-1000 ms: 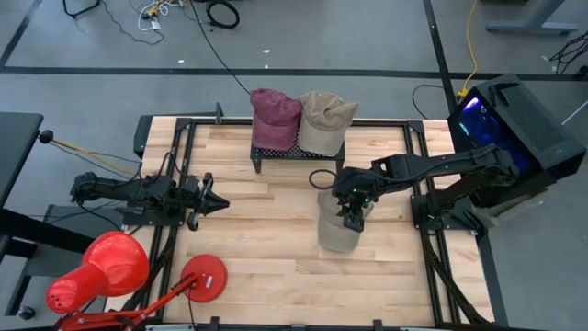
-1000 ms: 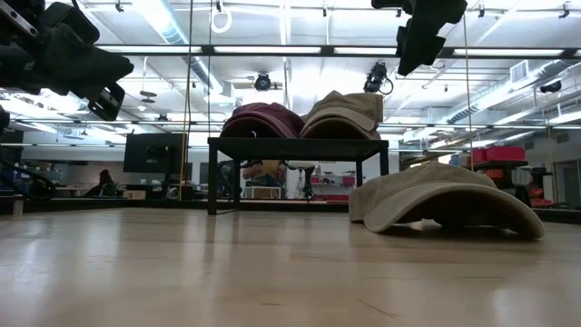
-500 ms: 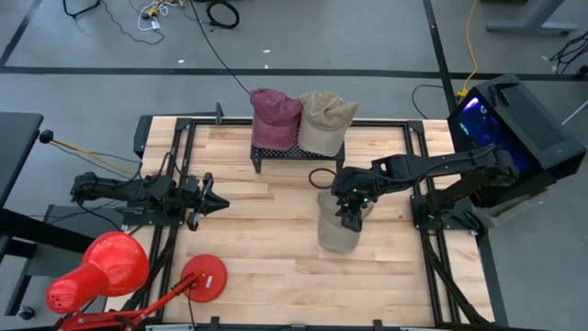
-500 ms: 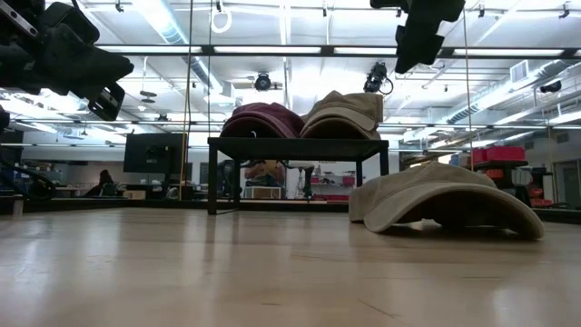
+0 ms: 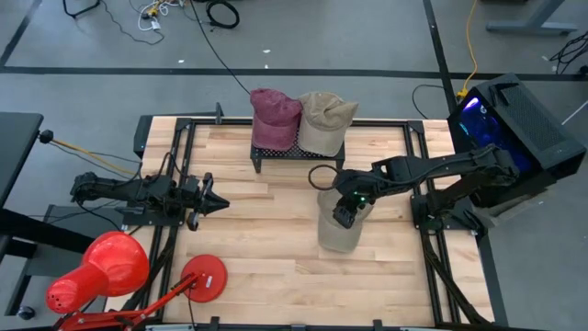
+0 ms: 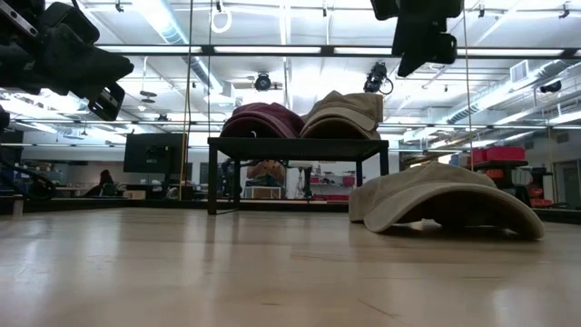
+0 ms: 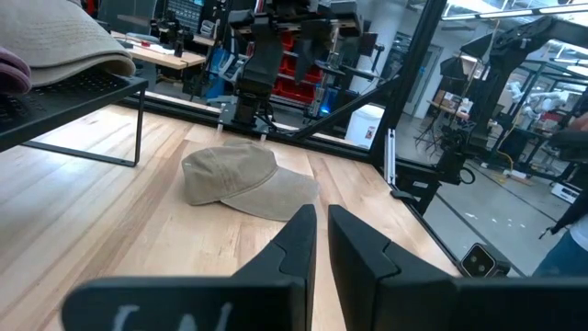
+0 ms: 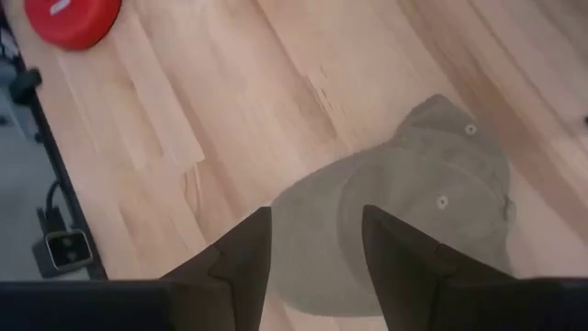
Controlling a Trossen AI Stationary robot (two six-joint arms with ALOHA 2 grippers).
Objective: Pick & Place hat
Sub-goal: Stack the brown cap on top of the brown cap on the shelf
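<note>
While the khaki cap (image 5: 338,228) lies flat on the wooden desk (image 5: 266,257), right of centre and in front of the black wire rack (image 5: 296,153), the right gripper (image 5: 344,215) hangs directly above its crown, apart from the fabric. In the right wrist view the cap fills the space beyond the two dark fingers, so it lies straight below the jaws, which stand spread with a clear gap and pinch nothing. The cap's long axis, crown to brim, runs from the rack side of the desk toward the front edge; the low view shows the brim end toward the right of that picture. The right arm is plainly the nearer one: the left gripper (image 5: 209,201) waits well apart at the left side of the desk, pointing toward the cap, its jaws pressed almost together with only a narrow slit between them and empty.

On the rack sit a maroon cap (image 5: 274,114) and a second khaki cap (image 5: 325,118), side by side and touching. A red lamp (image 5: 101,267) with its round red base (image 5: 202,278) stands at the front left corner.

Compared with the earlier frames, the right gripper has turned slightly, almost in place, over the cap; the caps and the left arm have not moved.
</note>
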